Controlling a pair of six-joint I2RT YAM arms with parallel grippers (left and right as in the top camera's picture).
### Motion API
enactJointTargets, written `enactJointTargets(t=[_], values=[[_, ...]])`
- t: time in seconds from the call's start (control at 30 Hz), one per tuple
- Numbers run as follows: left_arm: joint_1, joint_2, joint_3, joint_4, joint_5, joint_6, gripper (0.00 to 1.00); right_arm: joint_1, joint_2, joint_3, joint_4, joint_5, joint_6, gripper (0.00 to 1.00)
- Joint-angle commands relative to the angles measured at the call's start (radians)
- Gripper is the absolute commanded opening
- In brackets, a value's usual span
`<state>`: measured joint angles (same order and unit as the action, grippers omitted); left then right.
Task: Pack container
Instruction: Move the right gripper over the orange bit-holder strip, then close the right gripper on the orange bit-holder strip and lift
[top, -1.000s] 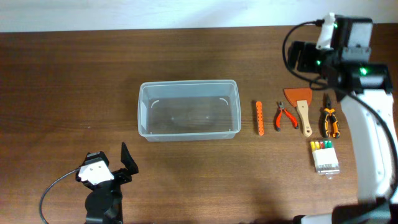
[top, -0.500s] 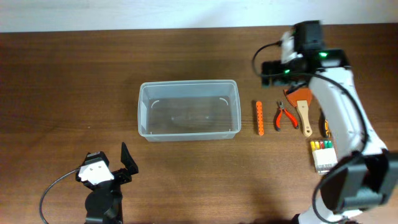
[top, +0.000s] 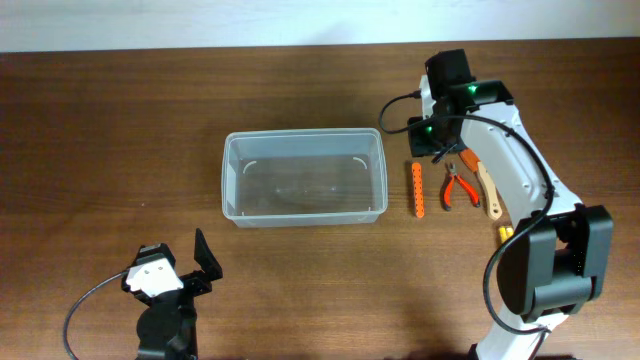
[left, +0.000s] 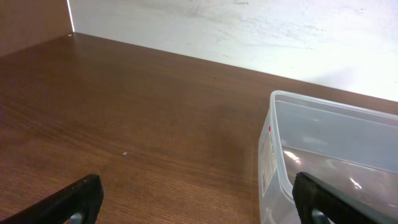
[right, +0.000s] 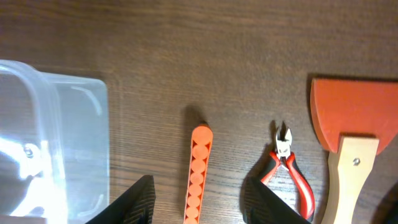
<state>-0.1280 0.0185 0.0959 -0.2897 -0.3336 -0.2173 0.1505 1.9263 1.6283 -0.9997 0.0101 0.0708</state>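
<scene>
One clear container upright at mid-bench; just right of it an orange strip, then red pliers and a scraper; right pincer above the strip, fingers apart; left pincer near the front edge, well apart from the container, likewise spread.

Dark brown wooden tabletop. Left edge: corner of a clear translucent plastic rectangular tub. Centre: orange perforated plastic strip, lying lengthwise between the spread black jaws of the right gripper. Further right: small red-handled pliers, then an orange-bladed scraper with pale wooden handle, partly cropped.
</scene>
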Motion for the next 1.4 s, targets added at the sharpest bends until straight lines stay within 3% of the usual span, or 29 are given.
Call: enactJointTargets(t=[0.0, 0.27, 1.37], values=[[-0.003, -0.006, -0.003, -0.002, -0.003, 0.009, 0.99, -0.002, 0.011, -0.042, 0.018, 0.041, 0.043, 0.46], [-0.003, -0.006, -0.003, -0.002, -0.003, 0.009, 0.99, -0.002, 0.011, -0.154, 0.072, 0.040, 0.043, 0.53], [-0.003, -0.006, -0.003, -0.002, -0.003, 0.009, 0.99, -0.001, 0.011, -0.323, 0.193, -0.025, 0.052, 0.52]])
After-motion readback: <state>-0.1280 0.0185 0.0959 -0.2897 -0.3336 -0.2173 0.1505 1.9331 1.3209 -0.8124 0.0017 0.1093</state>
